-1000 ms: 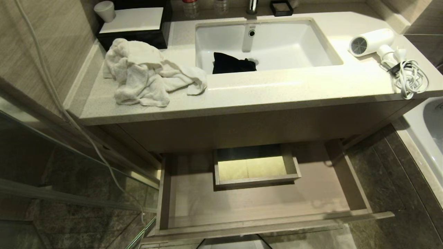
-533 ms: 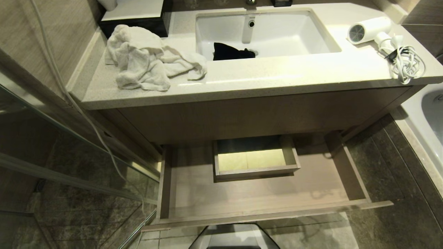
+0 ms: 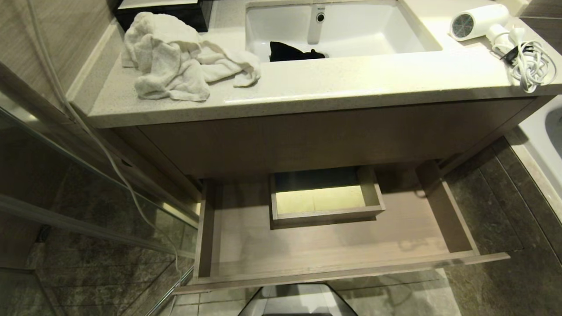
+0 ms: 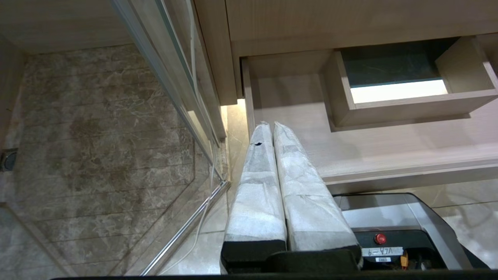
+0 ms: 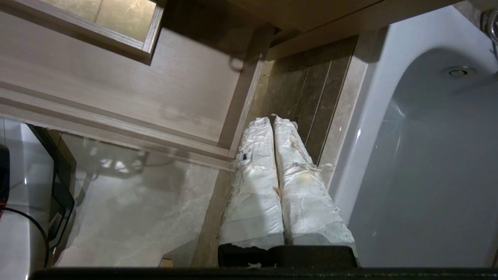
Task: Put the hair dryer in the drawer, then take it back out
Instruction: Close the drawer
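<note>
The left gripper (image 4: 271, 126) hangs pressed shut and empty beside the drawer's (image 3: 333, 245) left end. The right gripper (image 5: 272, 120), likewise clenched on nothing, hangs off the drawer's right end, nearer the dryer (image 3: 478, 19), which lies above on the counter's (image 3: 351, 83) right end, barrel running crosswise.

We take the white sink (image 3: 351, 30) as our landmark. In its basin lies a black cloth (image 3: 292, 52). To its left, on the pale countertop (image 3: 342, 83), we see a crumpled white towel (image 3: 175, 57), and behind that towel a black box (image 3: 162, 11). Far right of the sink a white bathtub (image 5: 420, 155) borders the dark stone floor (image 3: 496, 206). Lower left stands a glass panel (image 3: 88, 206).
</note>
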